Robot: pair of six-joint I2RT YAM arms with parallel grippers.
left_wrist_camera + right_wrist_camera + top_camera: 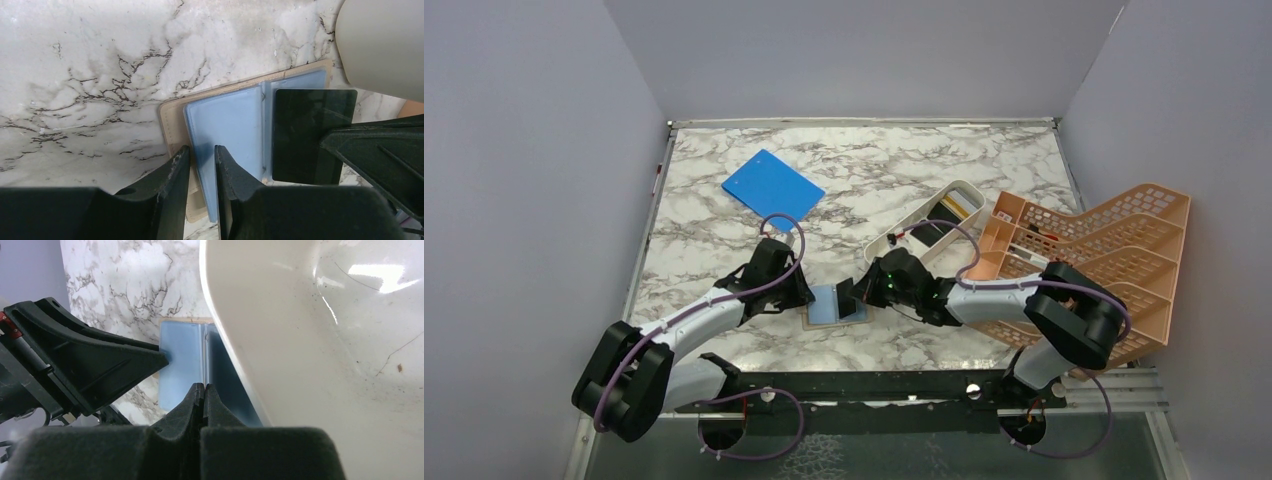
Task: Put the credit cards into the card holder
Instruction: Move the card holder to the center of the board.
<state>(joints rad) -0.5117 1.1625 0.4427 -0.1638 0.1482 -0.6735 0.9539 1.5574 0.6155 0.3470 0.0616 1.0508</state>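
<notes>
The tan card holder [824, 306] lies open on the marble between my two grippers, light blue pockets up. It also shows in the left wrist view [225, 120] and the right wrist view [180, 355]. My left gripper [802, 296] [202, 150] is part open around the left leaf's near edge. My right gripper [858, 296] [205, 386] is shut on a black credit card [307, 132], held over the holder's right leaf. More cards [954, 207] lie in the white tray.
The long white tray [879, 243] lies just behind the right gripper and fills much of the right wrist view [325, 340]. An orange lattice rack [1114, 250] stands at the right. A bright blue board [772, 187] lies at the back left.
</notes>
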